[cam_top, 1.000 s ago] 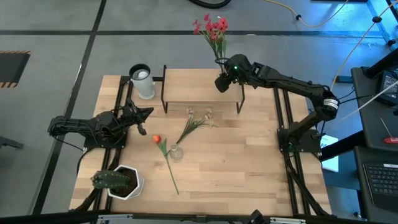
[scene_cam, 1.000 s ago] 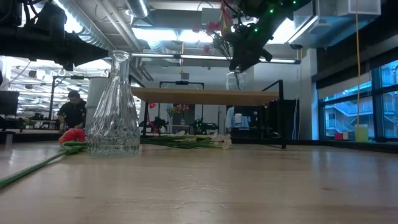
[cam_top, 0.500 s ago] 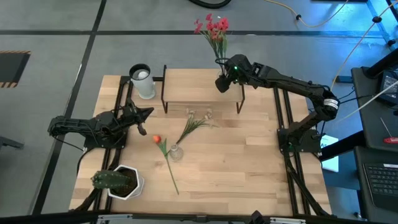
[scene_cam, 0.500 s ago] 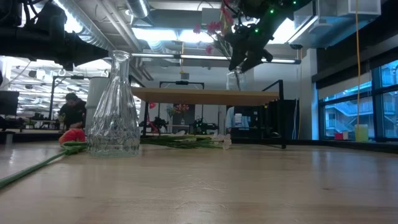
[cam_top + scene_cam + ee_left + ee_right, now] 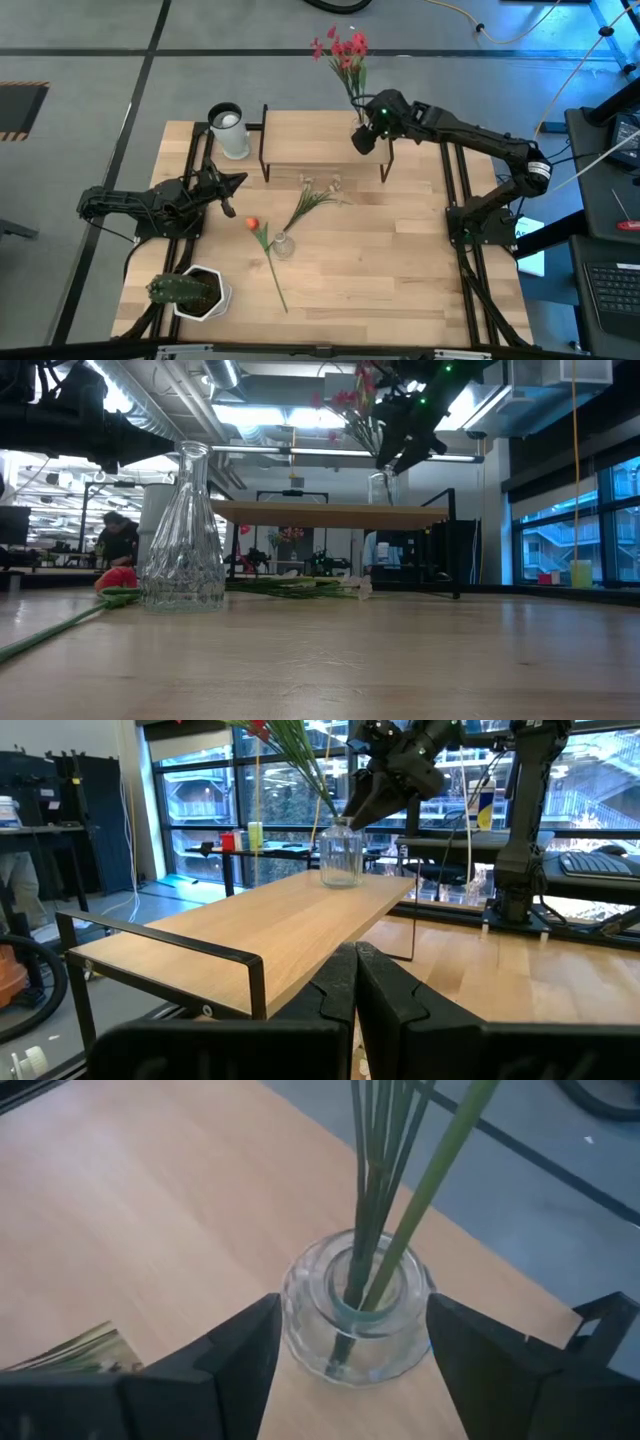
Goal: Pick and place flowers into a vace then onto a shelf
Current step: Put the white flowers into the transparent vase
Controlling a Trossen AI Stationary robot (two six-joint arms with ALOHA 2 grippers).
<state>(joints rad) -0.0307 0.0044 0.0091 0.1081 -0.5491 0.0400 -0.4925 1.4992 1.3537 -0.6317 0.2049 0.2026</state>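
Observation:
A small clear glass vase (image 5: 305, 1335) holding the spray of red blossoms (image 5: 341, 47) stands upright on the light-wood shelf (image 5: 310, 145), at its far right corner. My right gripper (image 5: 350, 1312) is open and is backing away from it, its fingertips near the vase's rim. On the table before the shelf lie a white-flowered sprig (image 5: 312, 203) and a red-orange tulip (image 5: 252, 224). The tulip's long stem passes beside a taller cut-glass vase (image 5: 186, 530). My left gripper (image 5: 355, 982) is shut and waits over the table's left side, touching nothing. My right gripper has its fingertips up by the small vase's rim, slanting down from the table's right. Whether either finger (image 5: 245, 1342) touches the glass I cannot tell. The vase stands upright with its base on the shelf.
A white cylinder (image 5: 230, 131) stands at the shelf's left end. A spiky green plant in a white pot (image 5: 195, 292) sits at the near left corner. Black shelf legs (image 5: 385, 160) rise from the table. A person (image 5: 118, 540) shows far behind in the low view.
My right gripper has opened wider and drawn a little toward the table's right edge. The vase has stayed on the shelf, and the blossoms have swayed slightly.

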